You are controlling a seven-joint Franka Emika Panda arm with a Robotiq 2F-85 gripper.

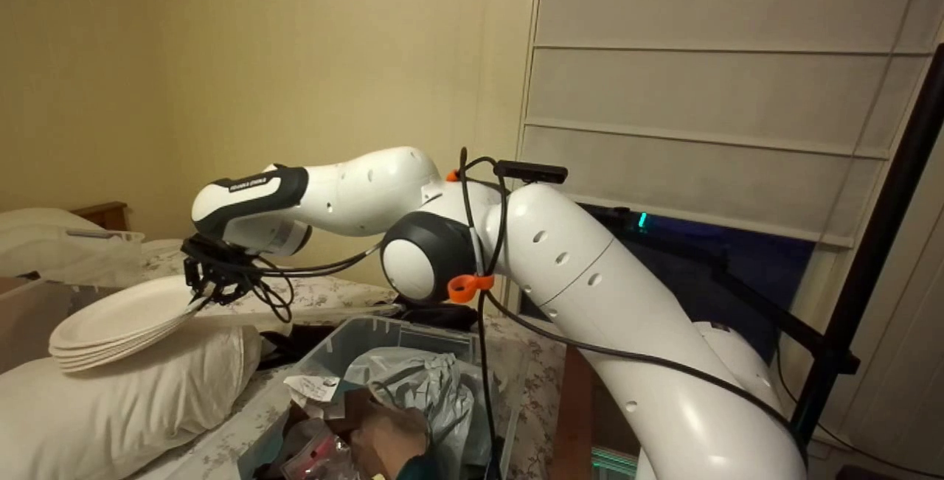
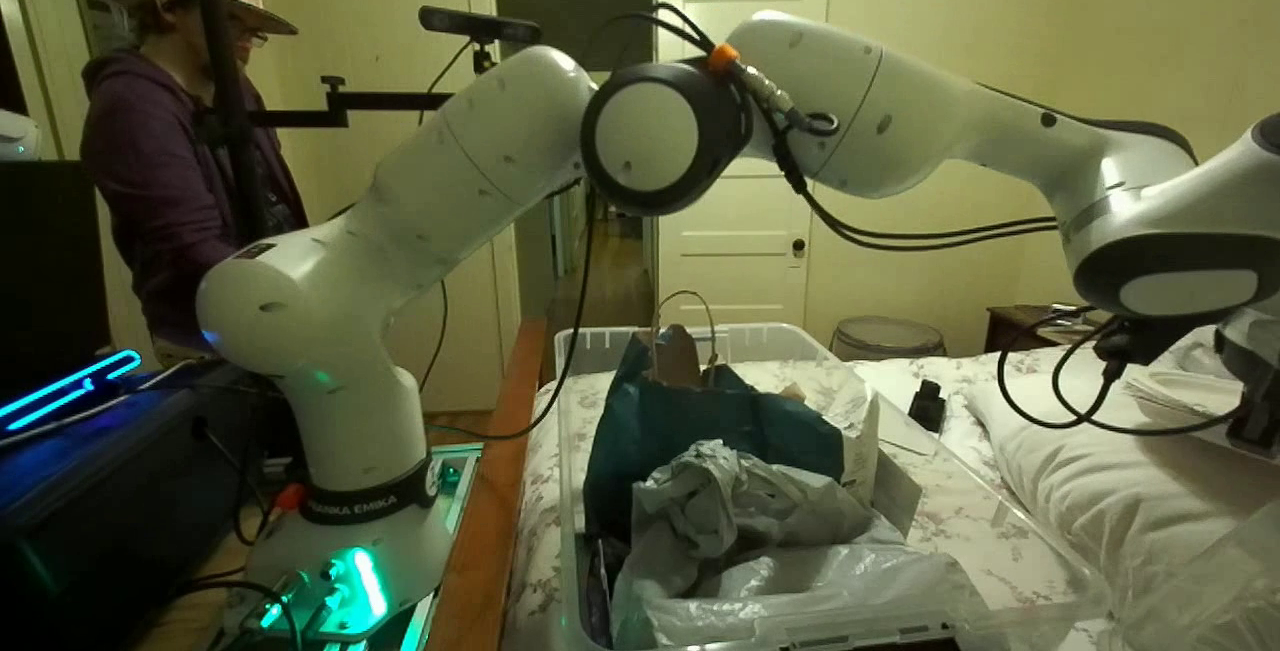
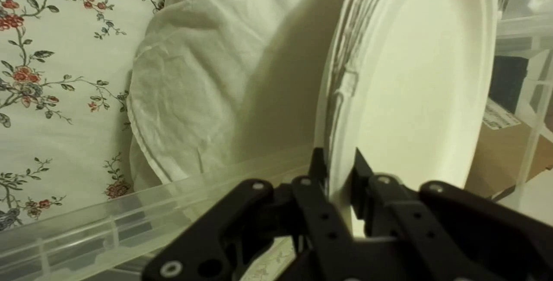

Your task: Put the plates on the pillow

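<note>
Plates (image 1: 125,314) lean in one stack, their rim pinched in the hand (image 3: 340,166). Under them sits the plump white pillow (image 1: 125,414); I can't tell if they touch. Letting go while they lean could make them slide down its soft side.

Flower-print bed (image 3: 69,104) beneath white pillow (image 1: 140,402) and clear bin (image 2: 765,339).

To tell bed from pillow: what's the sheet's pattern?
The white sheet has red and grey flowers, clearest in the wrist view.
</note>
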